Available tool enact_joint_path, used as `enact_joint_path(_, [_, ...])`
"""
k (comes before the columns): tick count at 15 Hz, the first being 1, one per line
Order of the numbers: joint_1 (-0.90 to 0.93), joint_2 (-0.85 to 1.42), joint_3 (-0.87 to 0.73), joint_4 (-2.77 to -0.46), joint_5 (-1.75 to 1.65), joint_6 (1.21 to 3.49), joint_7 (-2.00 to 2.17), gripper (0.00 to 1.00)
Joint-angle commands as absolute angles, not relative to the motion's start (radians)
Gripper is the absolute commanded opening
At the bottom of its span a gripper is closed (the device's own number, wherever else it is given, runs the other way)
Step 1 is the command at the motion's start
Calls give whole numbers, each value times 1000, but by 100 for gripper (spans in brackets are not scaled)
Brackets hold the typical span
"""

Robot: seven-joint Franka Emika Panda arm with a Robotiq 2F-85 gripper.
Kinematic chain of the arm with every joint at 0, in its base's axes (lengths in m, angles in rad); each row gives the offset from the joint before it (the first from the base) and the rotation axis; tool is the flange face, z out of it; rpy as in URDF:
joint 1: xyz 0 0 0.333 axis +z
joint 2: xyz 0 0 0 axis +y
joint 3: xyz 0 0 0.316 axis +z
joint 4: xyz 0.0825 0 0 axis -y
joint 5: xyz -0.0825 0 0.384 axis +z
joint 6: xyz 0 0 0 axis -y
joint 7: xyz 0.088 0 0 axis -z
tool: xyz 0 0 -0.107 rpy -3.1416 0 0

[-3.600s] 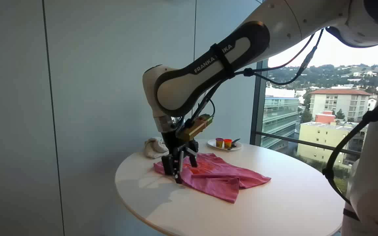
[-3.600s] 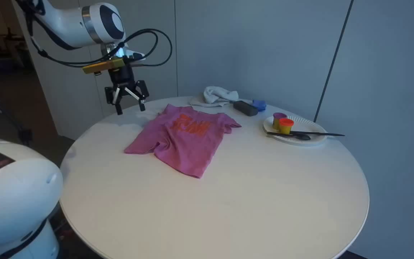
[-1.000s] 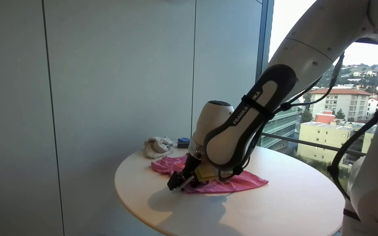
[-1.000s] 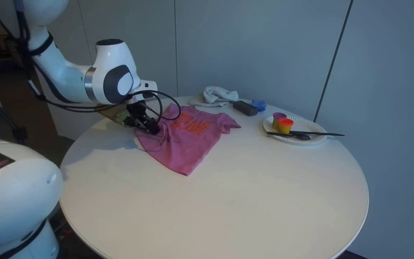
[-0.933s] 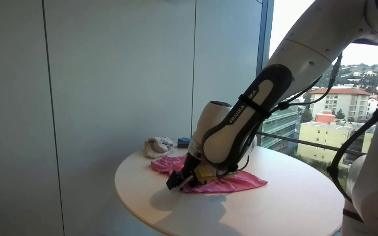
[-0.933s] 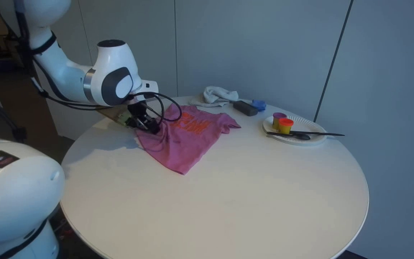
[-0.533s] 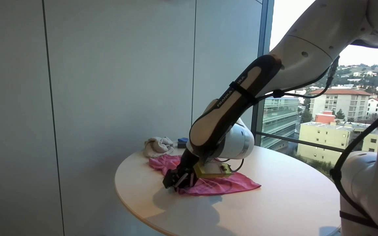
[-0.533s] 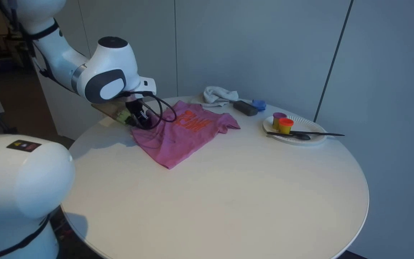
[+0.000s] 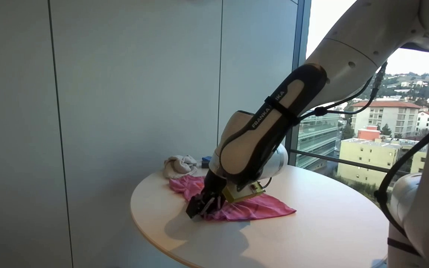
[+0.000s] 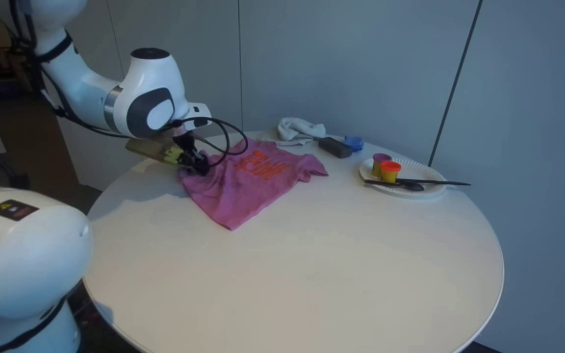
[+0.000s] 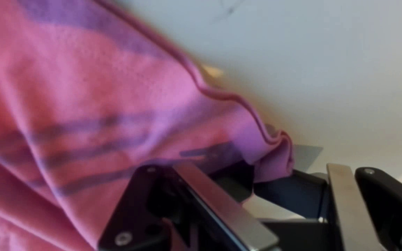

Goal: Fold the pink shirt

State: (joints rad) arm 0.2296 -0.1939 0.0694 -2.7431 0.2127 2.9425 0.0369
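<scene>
The arm (image 9: 285, 108) sits lower over the table (image 10: 336, 274) than in the earlier frame, and the pink shirt (image 10: 250, 191), rumpled on the table partly beneath the arm, has its loose corner drawn closer in. The gripper (image 11: 253, 187) pinches one edge, tips pressed together on only a small tuck (image 11: 274, 158). To begin the fold well, lift slowly and carry that edge low across; a brisk tug could drag the whole shirt or lose the slight bite.
</scene>
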Motion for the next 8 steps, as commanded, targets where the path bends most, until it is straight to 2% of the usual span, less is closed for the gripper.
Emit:
enact_joint_path(1, [-40, -317, 285, -2743, -70, 2781, 221, 6])
enact_joint_path(2, [-112, -410, 386, -2806, -157, 2747, 322, 7])
enact_joint_path(4, [-88, -479, 411, -2742, -276, 2583, 462, 7])
enact_joint_path(8, [-36, -704, 500, -2772, -321, 2322, 587, 8])
